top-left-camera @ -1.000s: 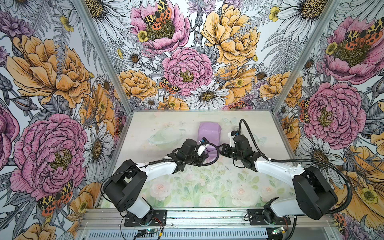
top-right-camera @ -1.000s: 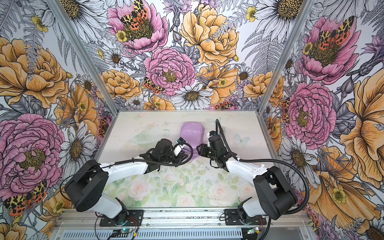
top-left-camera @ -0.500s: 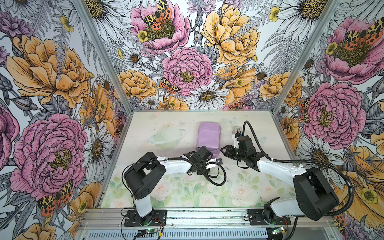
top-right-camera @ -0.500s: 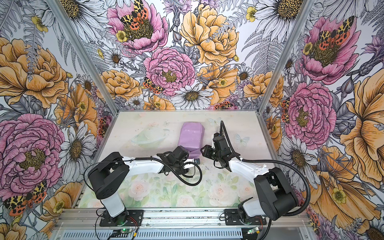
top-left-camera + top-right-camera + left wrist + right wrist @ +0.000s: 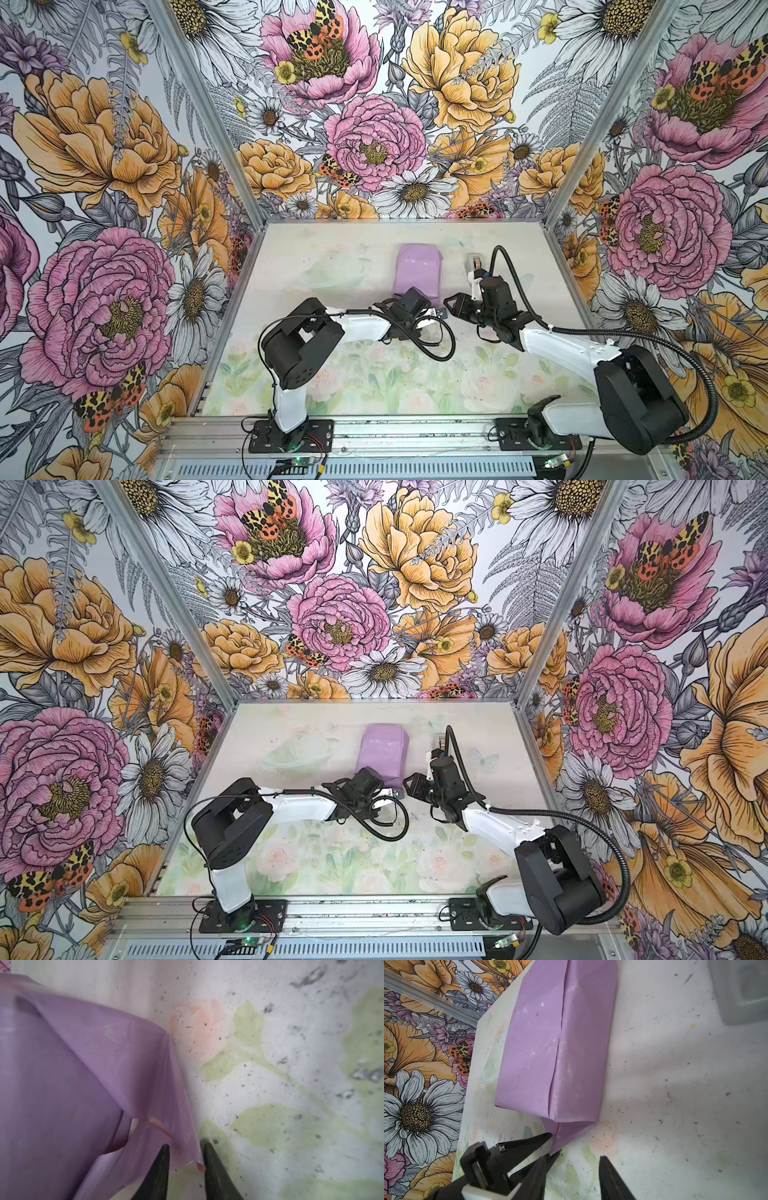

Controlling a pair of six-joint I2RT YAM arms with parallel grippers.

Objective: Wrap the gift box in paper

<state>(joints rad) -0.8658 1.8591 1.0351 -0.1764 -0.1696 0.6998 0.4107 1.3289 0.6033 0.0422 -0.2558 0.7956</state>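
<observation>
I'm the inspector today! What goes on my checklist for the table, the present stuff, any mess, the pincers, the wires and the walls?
Surface: table, pale flower print, scuffed, speckled with dark marks.
Job's things: paper folded round the gift box, seen only as a lilac block; near end flap sticks out unfolded.
Clutter: small grey dispenser beside the parcel, not touching it.
Pincers: left pincer open, jaws astride the flap's tip; right pincer open, empty, close by.
Cables: black cable hangs in a loop by the left arm; ribbed hose trails along the right arm.
Surroundings: flowered walls on three sides; metal rail in front.
</observation>
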